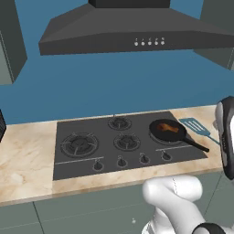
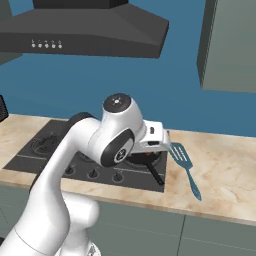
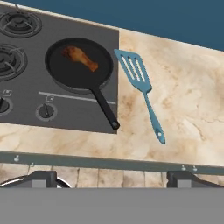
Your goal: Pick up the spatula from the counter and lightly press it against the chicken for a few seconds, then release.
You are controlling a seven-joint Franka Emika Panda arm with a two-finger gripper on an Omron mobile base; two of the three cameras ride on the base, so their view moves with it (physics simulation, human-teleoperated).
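Leftmost, a flat black gas cooktop (image 3: 26, 87) lies set into the tabletop (image 3: 188, 96). It has round ridged burners (image 3: 17, 22) and small round knobs (image 3: 46, 111) along its front edge.

On the cooktop's right front burner rests a round, shallow, matte black frying pan (image 3: 65, 72). Its straight dark handle points toward the front of the tabletop and ends near the cooktop's front right corner. In the pan lies the chicken (image 3: 81, 58), a glossy brown drumstick, thick at one end and tapering toward the pan's right rim.

Just beside the pan, on its right, the spatula (image 3: 142, 85) lies flat on the tabletop, off the cooktop and apart from the pan. It is teal all over, with a broad slotted blade squared off at the far end and a thin, straight handle that runs toward the tabletop's front edge and ends in a small rounded tip. The left base view (image 1: 197, 126) and the right base view (image 2: 182, 157) both show it to the right of the pan.

Further right, the tabletop is smooth beige stone with pale marbled veins.

The gripper (image 3: 114, 179) hangs over the tabletop's front edge, its jaws spread wide and well apart from the spatula.
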